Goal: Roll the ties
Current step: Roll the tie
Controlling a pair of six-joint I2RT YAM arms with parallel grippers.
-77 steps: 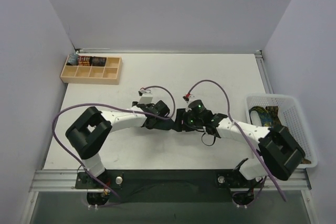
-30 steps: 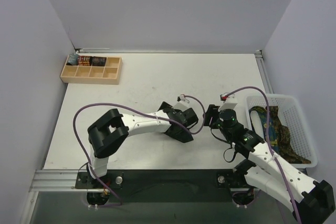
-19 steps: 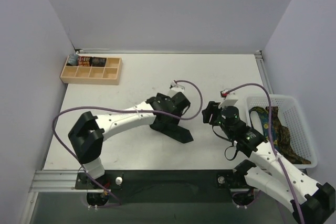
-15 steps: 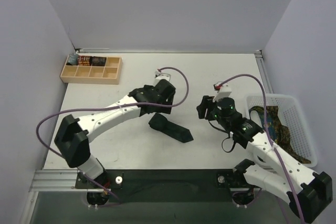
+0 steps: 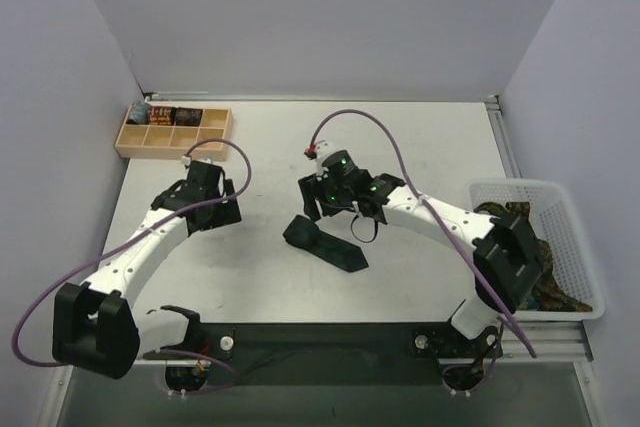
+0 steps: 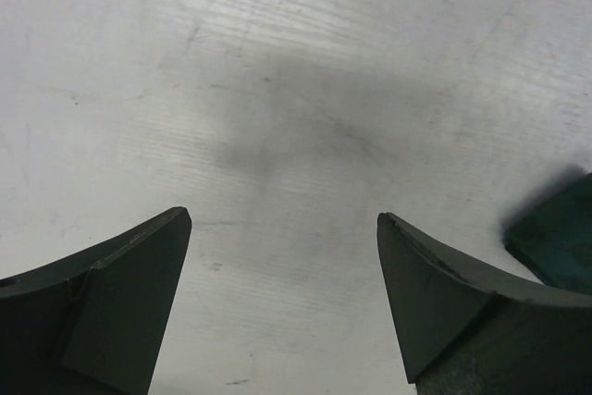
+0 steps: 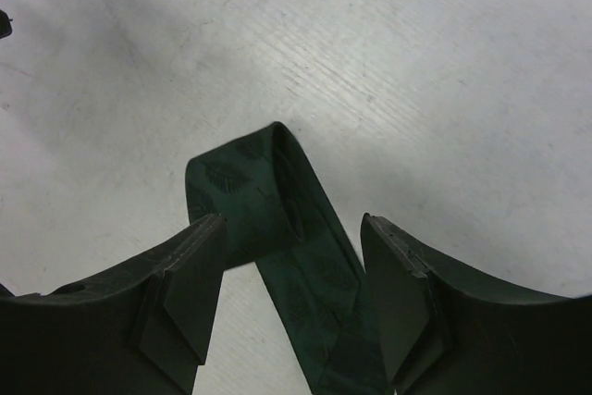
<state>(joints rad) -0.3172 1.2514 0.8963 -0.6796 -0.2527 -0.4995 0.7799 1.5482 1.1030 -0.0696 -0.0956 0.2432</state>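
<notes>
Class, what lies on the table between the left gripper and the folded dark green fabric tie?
Only bare white table separates the left gripper from the dark green fabric tie, as the top view shows.

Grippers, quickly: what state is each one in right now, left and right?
Left gripper: open, holding nothing.
Right gripper: part open over the folded end of the dark green fabric necktie, not gripping it.

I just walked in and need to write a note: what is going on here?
Two robot arms are at a tie-rolling job. A dark green tie lies on the table, one end folded into a loop. The right gripper hangs over that loop, jaws part open well above it. The left gripper is open over bare table, apart from the tie. More ties lie in the white basket.
</notes>
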